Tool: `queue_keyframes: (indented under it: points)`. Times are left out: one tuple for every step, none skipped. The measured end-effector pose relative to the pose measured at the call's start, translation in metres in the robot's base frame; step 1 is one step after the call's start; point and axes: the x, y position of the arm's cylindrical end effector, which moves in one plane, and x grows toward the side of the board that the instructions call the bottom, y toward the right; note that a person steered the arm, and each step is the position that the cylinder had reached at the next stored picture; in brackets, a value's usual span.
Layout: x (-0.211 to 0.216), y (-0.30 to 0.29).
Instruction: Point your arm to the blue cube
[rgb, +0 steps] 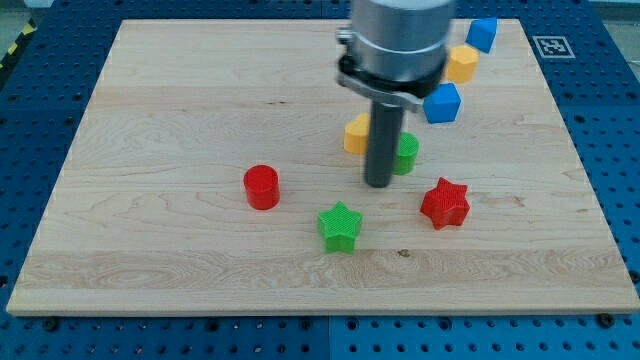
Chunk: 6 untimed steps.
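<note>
A blue cube (442, 103) lies right of the view's middle, in the upper half. My tip (378, 184) rests on the board, below and left of that cube. A second blue block (482, 33) lies near the view's top right corner. A green block (406, 153) sits just right of my rod, partly hidden by it. A yellow block (356, 134) sits just left of the rod, also partly hidden.
A yellow block (461, 64) lies between the two blue blocks. A red star (445, 204) lies right of my tip. A green star (340, 227) lies below-left of it. A red cylinder (262, 187) lies to the left. The wooden board (150, 120) ends on all sides.
</note>
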Motion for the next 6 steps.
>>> queue_keyframes:
  points:
    - [0.006, 0.049]
    - [0.01, 0.099]
    - [-0.001, 0.121]
    - [-0.007, 0.121]
    - [-0.012, 0.11]
    - [-0.03, 0.09]
